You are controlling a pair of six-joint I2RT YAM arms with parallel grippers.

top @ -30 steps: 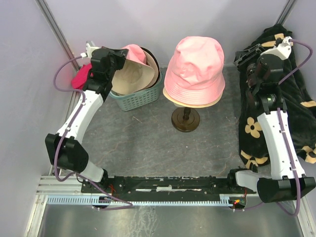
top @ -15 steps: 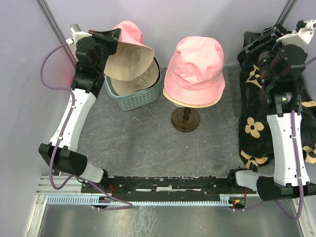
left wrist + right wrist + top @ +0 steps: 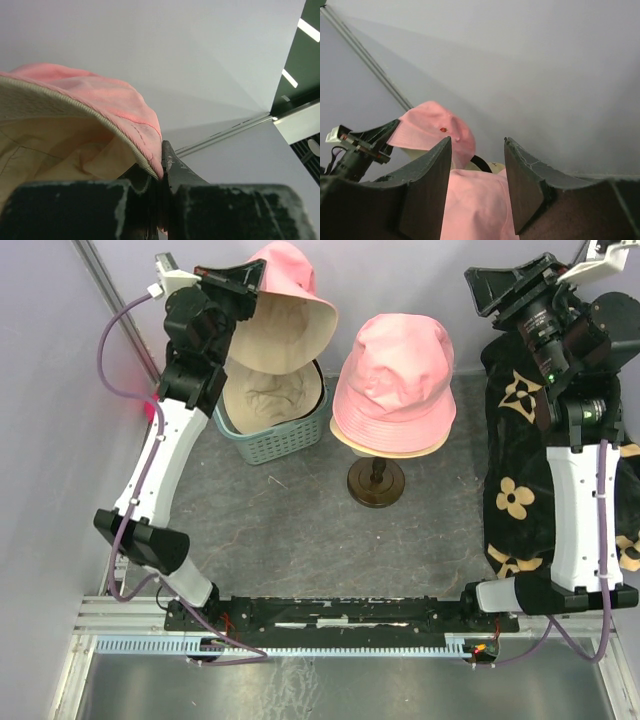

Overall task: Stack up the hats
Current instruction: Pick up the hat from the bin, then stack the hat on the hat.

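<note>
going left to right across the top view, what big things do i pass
lifted pink hat → pink hat on the stand → black flowered cloth

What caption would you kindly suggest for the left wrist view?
Left gripper shut on the brim of a pink hat with cream lining, before a pale wall.
</note>
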